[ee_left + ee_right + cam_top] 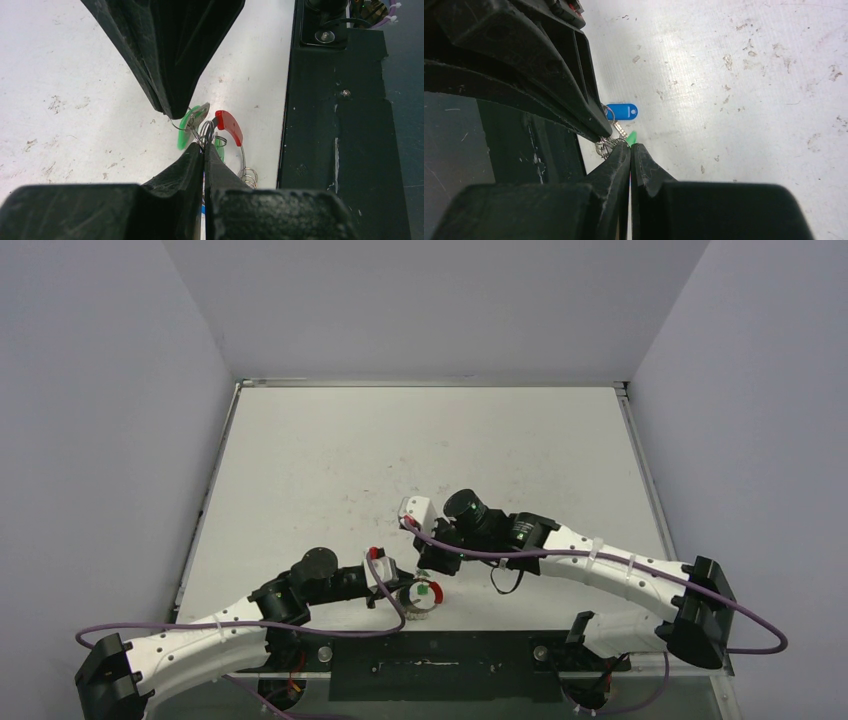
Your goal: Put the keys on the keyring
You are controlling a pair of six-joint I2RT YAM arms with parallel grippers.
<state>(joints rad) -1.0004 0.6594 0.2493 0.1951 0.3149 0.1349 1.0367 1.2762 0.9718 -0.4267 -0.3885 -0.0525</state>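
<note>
Scuffed desk [420,460]: left gripper [204,150] jaws pinch the light, springy keyring [230,125]; right gripper [630,146] jaws clamp the slippery green key [631,136] by its head.

keyring [229,126]: shiny metal coil (red part glossy plastic) | green key [185,134]: smooth plastic head | table [420,450]: matt, scuffed

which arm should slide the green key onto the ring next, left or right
Right, probably: the right gripper pinches the green key, while the left gripper is shut on the keyring, steadying it.
</note>
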